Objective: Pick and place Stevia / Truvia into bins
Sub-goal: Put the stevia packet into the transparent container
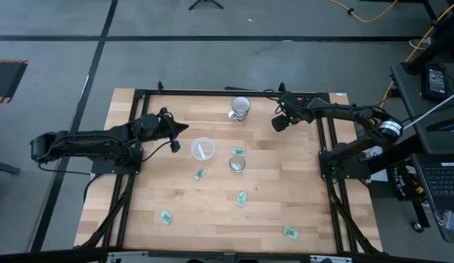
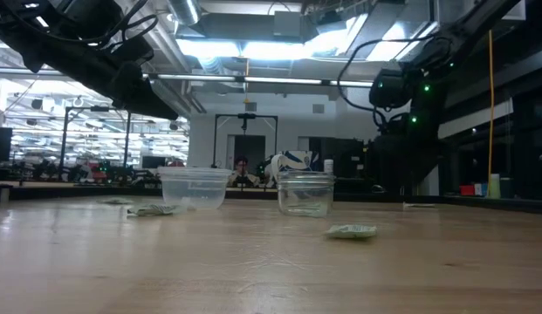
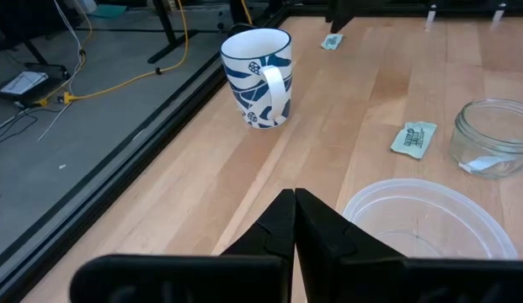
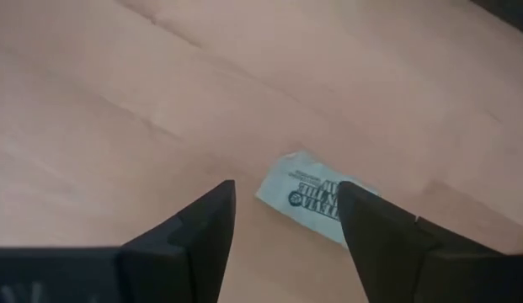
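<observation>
Several green-and-white Stevia packets lie flat on the wooden table: one, another, and two nearer the near edge. One more packet lies beside the narrow clear glass cup, which holds a packet. The wide translucent cup stands to its left. My left gripper is shut and hovers beside the wide cup's rim, holding nothing. My right gripper is open above a packet near the far right; its fingers are still above the packet without touching it.
A white mug with a blue pattern stands near the far edge, between the two grippers. Black frame rails run along the table's left, right and far sides. The room behind shows in the low view.
</observation>
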You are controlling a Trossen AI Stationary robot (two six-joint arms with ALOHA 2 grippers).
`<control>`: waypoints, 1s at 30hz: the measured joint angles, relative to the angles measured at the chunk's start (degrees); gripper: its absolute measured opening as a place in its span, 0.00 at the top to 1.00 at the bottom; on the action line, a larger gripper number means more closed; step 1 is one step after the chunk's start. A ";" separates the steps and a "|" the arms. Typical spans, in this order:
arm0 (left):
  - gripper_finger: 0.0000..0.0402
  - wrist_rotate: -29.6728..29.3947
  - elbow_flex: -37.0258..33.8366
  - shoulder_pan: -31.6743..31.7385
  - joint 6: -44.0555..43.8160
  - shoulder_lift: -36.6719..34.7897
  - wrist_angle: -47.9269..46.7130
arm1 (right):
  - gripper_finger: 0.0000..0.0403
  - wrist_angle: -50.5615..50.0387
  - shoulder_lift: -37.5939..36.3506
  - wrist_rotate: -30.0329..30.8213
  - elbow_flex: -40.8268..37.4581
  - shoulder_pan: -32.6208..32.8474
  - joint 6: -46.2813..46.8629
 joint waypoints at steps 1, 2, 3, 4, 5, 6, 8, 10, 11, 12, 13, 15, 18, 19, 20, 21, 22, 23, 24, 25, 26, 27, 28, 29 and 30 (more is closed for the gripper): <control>0.99 0.00 0.00 0.00 0.02 0.00 0.00 | 0.47 -0.13 0.40 0.00 0.00 -0.26 -0.08; 0.99 0.01 0.00 0.00 0.03 0.00 0.00 | 0.47 -0.09 0.82 -0.02 0.00 -0.50 -0.24; 0.99 0.02 0.00 -0.01 0.04 0.00 0.00 | 0.47 -0.11 1.21 -0.02 0.00 -0.75 -1.08; 0.99 0.00 0.00 0.00 0.02 0.00 0.00 | 0.47 -0.09 1.61 -0.02 0.00 -0.94 -1.39; 0.99 0.00 0.00 0.00 0.02 0.00 0.00 | 0.47 0.05 2.00 0.00 0.00 -1.12 -1.45; 0.99 0.02 0.00 -0.02 0.02 0.00 0.00 | 0.47 0.33 2.37 0.00 0.00 -1.29 -1.45; 0.99 0.00 -0.02 0.00 0.02 0.00 0.00 | 0.47 0.85 2.94 -0.02 0.00 -1.62 -1.55; 0.99 0.00 -0.04 -0.01 0.02 0.00 0.00 | 0.47 1.35 3.34 0.00 0.00 -1.92 -1.58; 0.99 0.00 -0.04 0.00 0.02 0.00 0.00 | 0.47 1.35 3.49 -0.05 0.00 -2.03 -1.58; 0.99 0.00 -0.04 0.00 0.02 0.00 0.00 | 0.47 1.37 3.64 -0.32 0.00 -2.13 -1.58; 0.99 0.01 -0.04 -0.01 0.03 0.00 0.00 | 0.47 1.39 3.85 -0.62 0.00 -2.23 -1.56; 0.99 0.00 -0.04 0.00 0.02 0.00 0.00 | 0.47 1.44 4.29 -1.92 0.00 -2.42 -1.54; 0.99 0.01 -0.04 0.00 0.04 0.00 0.00 | 0.47 2.18 5.28 -1.96 0.00 -2.42 -1.45; 0.99 0.00 -0.04 0.00 0.04 0.00 0.00 | 0.47 2.48 5.72 -1.97 0.00 -2.42 -1.44; 0.99 0.00 -0.04 -0.01 0.02 0.00 -0.02 | 0.47 2.69 6.14 -1.97 0.00 -2.42 -1.43; 0.99 0.00 -0.04 0.00 0.02 0.00 0.00 | 0.47 2.77 6.55 -1.97 0.00 -2.42 -1.42; 0.99 0.00 -0.04 0.00 0.02 0.00 0.00 | 0.47 2.77 6.96 -1.97 0.00 -2.43 -1.41; 0.99 0.00 -0.04 0.00 0.03 0.00 0.00 | 0.47 2.78 7.32 -1.97 0.00 -2.45 -1.41; 0.99 0.00 -0.04 0.00 0.04 0.00 0.00 | 0.47 2.78 7.67 -1.99 0.00 -2.49 -1.41; 0.99 0.00 -0.04 0.00 0.04 0.00 0.00 | 0.47 2.88 8.01 -2.01 0.00 -2.52 -1.33; 0.99 0.00 -0.04 0.00 0.02 0.00 0.00 | 0.47 2.95 8.24 -2.07 0.00 -2.56 -1.19; 0.99 0.00 -0.04 0.00 0.04 0.00 0.00 | 0.47 2.99 8.46 -2.08 0.04 -2.66 -1.19; 0.99 0.00 -0.04 0.00 0.04 0.00 0.00 | 0.47 3.06 8.74 -2.16 0.13 -2.76 -1.19; 0.99 0.01 -0.04 -0.02 0.04 0.00 0.00 | 0.47 3.10 8.88 -2.20 0.15 -2.84 -1.19; 0.99 0.00 -0.04 0.00 0.04 0.00 0.00 | 0.47 3.12 9.14 -2.26 0.15 -2.93 -1.19</control>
